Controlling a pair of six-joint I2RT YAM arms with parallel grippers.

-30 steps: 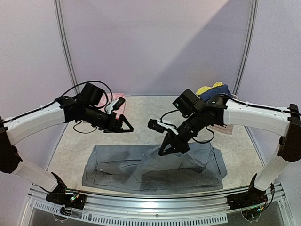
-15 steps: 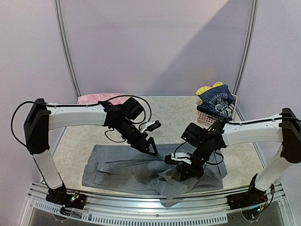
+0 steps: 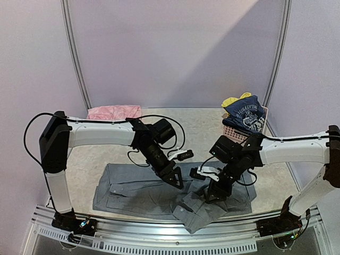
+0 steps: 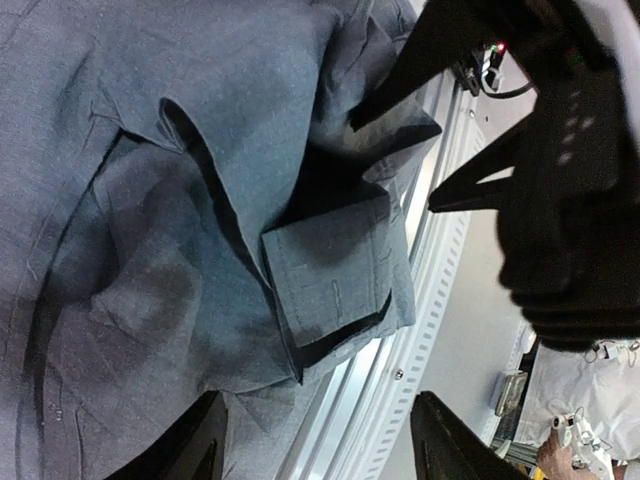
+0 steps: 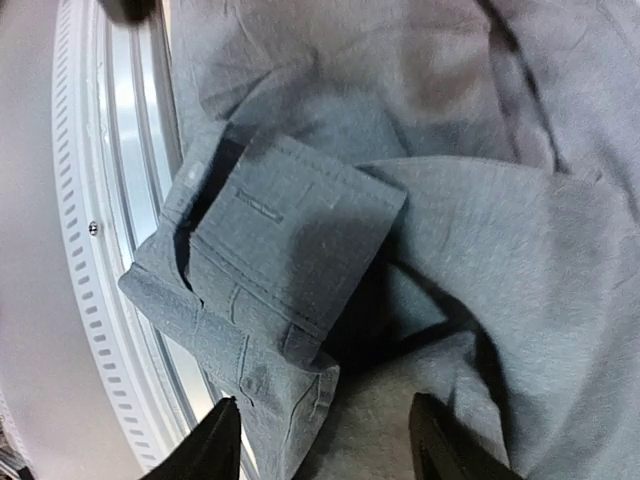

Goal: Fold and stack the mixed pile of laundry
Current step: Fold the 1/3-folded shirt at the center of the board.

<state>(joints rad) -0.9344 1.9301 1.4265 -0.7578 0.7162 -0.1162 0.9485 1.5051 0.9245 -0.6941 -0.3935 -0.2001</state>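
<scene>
both arms have come down since the earlier frame, and we see the left gripper (image 3: 177, 183) and the right gripper (image 3: 210, 196) with jaws apart and empty over the grey shirt (image 3: 133, 188) at the near edge of the table (image 3: 207, 130), so we judge the sleeve fold is in hand and next needs a new grip on the overhanging cuff (image 3: 192, 222).

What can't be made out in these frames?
- Top view: whether the left hand or right hand touches the grey shirt; their own bodies hide the fingertips.
- Wrist views: fingers are cut off by the bottom edge, so contact is unclear there too.
- Pink basket: contents under the navy top are hidden; its lettering is too small to read.
- Yellow piece: mostly behind the navy top.
</scene>
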